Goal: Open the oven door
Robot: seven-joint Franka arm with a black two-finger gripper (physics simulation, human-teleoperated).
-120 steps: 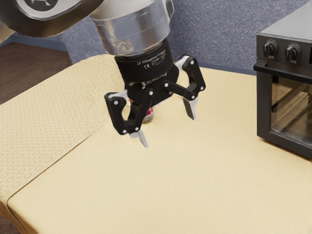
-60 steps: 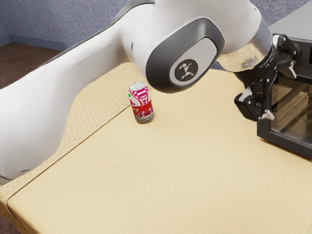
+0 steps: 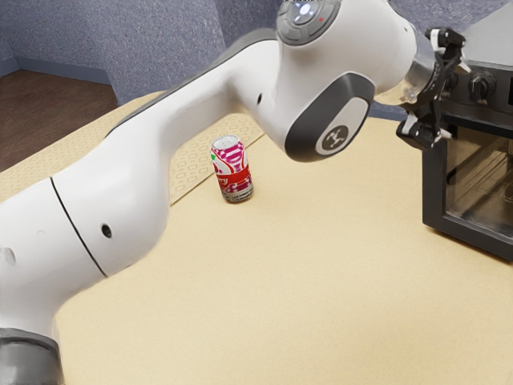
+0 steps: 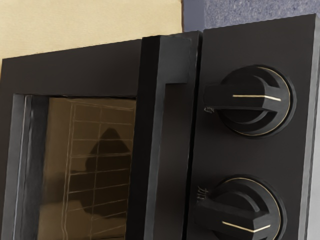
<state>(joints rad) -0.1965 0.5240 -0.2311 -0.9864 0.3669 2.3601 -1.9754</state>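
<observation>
My gripper [image 3: 455,100] is at the oven's front in the exterior view, fingers spread wide apart, near the left end of the door handle [image 3: 490,126]. Nothing is visibly held; contact with the handle cannot be told. The black oven door [image 3: 434,176] is closed, its glass showing a rack inside. From the wrist view, the hand faces the oven front: the bar handle [image 4: 151,145] runs beside the tinted window [image 4: 90,160], and the door [image 4: 75,75] meets the control panel along a narrow seam.
Two round knobs [image 4: 257,100] stick out from the panel close to the handle. A red and white can [image 3: 233,170] stands upright on the yellow-covered table [image 3: 304,273], below the arm. A blue-grey wall rises behind.
From above the middle of the table, my hand has swung to the exterior view's right and turned toward the oven front. Over the last half second it has risen slightly. The can stayed put.
</observation>
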